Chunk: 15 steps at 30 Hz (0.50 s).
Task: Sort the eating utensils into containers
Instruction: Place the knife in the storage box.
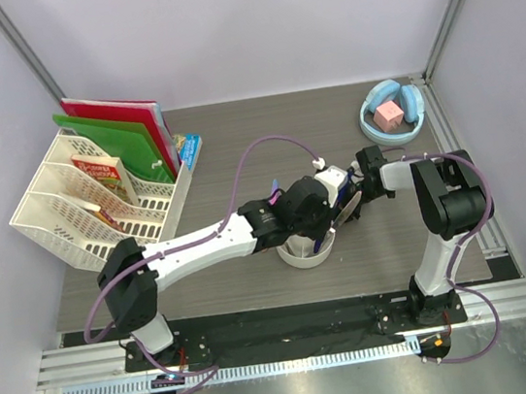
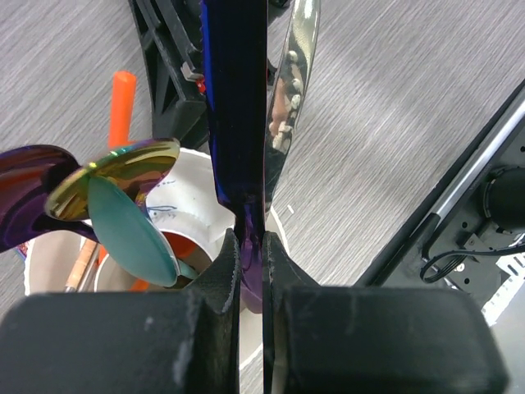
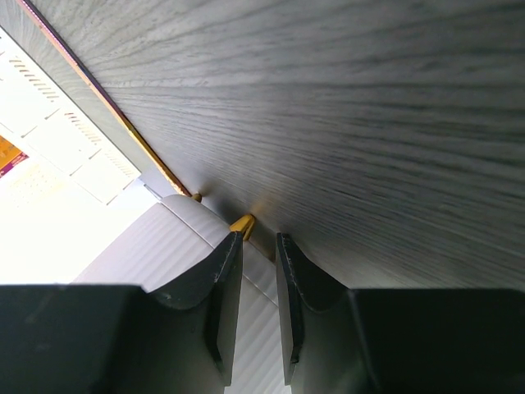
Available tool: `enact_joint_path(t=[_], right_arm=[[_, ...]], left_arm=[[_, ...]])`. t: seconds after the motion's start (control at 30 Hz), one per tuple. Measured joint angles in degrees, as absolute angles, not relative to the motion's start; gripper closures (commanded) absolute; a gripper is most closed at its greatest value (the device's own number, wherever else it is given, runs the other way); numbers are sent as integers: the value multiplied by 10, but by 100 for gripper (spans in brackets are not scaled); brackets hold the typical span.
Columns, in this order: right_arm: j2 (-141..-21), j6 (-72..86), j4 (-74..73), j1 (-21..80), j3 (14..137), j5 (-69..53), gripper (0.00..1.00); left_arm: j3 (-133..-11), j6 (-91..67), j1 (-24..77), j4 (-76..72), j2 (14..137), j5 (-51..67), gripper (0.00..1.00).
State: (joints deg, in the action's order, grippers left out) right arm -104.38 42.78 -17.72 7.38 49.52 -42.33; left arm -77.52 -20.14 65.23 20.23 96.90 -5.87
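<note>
Cutlery (image 2: 131,230) in the cup (image 2: 197,193) crowds left hand (image 2: 250,242) clamping dark blue knife (image 2: 234,98) (silver piece (image 2: 291,74) alongside); right hand (image 3: 258,246) narrowly parted.

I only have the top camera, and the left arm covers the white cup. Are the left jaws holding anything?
Observer: Yes, the left jaws are shut on a dark blue knife over the cup.
Operator: Anything in the cup already?
Observer: A teal spoon, an iridescent gold spoon and a purple spoon stick out of it.
Operator: And the right jaws?
Observer: The right jaws stand apart, with nothing visible between them, facing the tabletop.
</note>
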Motion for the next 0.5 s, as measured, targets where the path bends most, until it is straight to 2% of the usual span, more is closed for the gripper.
enact_joint_path(t=[0.23, 0.27, 0.3, 0.4, 0.5], right_arm=[[-1044, 423, -182, 72, 496, -423, 70], [-1044, 422, -183, 71, 496, -423, 70], [-1044, 422, -184, 71, 496, -423, 70], [-1044, 422, -189, 71, 499, -423, 70], [-1044, 422, -194, 71, 501, -421, 70]], left_arm=[[-718, -188, 653, 187, 968, -42, 99], [-707, -185, 653, 187, 966, -40, 97], [-696, -183, 653, 184, 963, -40, 88], [-671, -175, 653, 183, 943, -38, 75], [-656, -173, 653, 189, 919, -39, 68]])
